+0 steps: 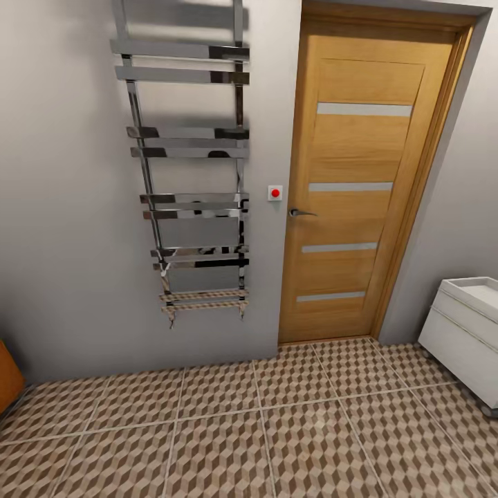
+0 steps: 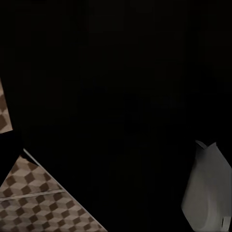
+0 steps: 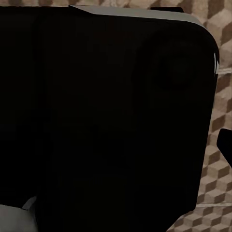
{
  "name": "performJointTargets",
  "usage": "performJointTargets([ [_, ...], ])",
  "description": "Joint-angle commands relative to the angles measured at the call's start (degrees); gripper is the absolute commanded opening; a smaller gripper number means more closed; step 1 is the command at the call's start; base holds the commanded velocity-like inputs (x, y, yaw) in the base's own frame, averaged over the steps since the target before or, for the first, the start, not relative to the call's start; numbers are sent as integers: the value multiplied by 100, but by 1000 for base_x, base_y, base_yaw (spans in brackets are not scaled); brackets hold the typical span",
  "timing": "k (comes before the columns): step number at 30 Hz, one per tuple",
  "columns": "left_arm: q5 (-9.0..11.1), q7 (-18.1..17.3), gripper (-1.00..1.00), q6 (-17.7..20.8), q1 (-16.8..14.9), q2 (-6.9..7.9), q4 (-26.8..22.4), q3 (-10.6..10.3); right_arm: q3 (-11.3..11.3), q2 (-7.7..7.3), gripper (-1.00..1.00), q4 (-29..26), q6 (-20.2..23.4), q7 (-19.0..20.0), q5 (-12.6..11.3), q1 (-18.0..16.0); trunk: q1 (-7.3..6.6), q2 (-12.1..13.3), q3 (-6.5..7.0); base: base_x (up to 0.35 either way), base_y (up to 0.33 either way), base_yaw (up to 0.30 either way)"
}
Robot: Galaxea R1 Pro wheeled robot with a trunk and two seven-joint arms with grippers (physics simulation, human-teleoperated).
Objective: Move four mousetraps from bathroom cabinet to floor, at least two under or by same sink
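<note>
We face a bathroom wall and door, with no view that settles how either pincer stands.

From the head camera we see the bathroom floor [image 1: 277, 429], large square tiles printed with brown, beige and cream cubes and pale grout, running up to a grey wall that carries a chrome ladder towel rail [image 1: 190, 187] beside a closed wooden door [image 1: 360, 187] with four frosted strips and a red button [image 1: 275, 192]. At the right edge stands a low white drawer unit [image 1: 460, 342] with a tray-like top; an orange-brown sliver of the cabinet [image 1: 8, 377] shows at the far left. Both wrist views are mostly dark robot body (only patches of tile show), so we cannot tell whether either pincer is apart or together.
</note>
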Motion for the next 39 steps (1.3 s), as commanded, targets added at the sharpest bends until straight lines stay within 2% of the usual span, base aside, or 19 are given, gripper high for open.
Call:
performJointTargets([
  [1,1,-1,100,-4,-1,-6,0,2,1,0,100,-1,-2,-1,0,-2,0,-2,-4,0,0,0],
  [33,10,-19,100,-4,-1,-68,-26,1,-9,-9,100,-28,-2,-1,2,-6,0,-2,-4,0,0,0],
  [39,9,15,100,41,-1,-83,-373,0,22,-42,100,-576,13,18,72,-10,0,-2,-4,0,0,0],
])
